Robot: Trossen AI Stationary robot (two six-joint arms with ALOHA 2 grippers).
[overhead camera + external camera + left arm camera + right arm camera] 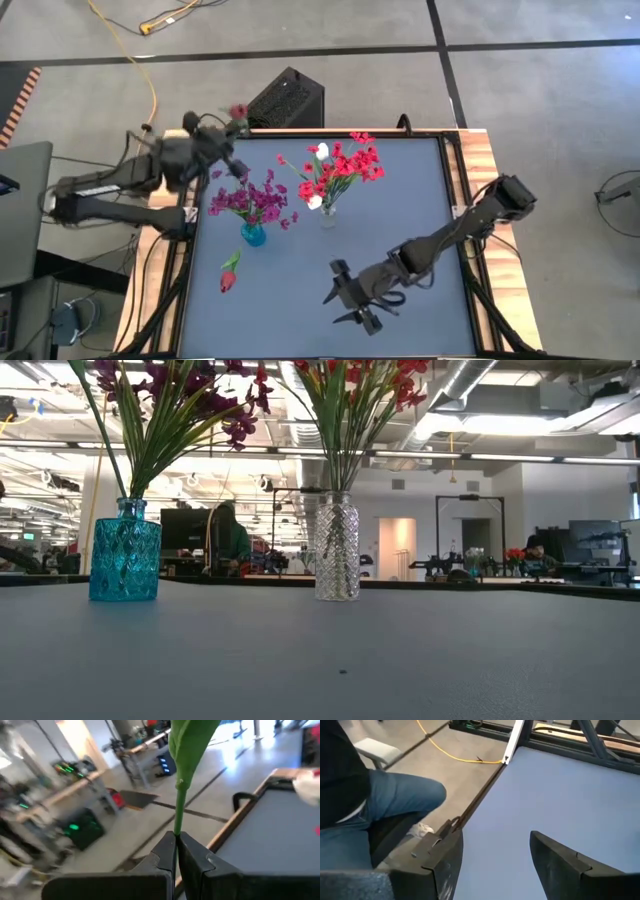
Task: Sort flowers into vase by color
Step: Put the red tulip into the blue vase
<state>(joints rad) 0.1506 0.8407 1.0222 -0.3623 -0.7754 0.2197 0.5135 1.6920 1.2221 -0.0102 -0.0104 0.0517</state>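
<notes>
The stem (pixel 177 815) is thin, so it could slip or twist out if the arm swings fast. The left gripper (pixel 176 851) pinches it tight, up by the table's far left corner (pixel 250 133). The right gripper (pixel 492 857) waits wide apart and empty. One tulip (pixel 228 276) lies flat near the blue vase (pixel 252 235).

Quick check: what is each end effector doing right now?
Left end effector: closed on a flower stem, held up near the table's far left corner.
Right end effector: open, empty, over the table.
</notes>
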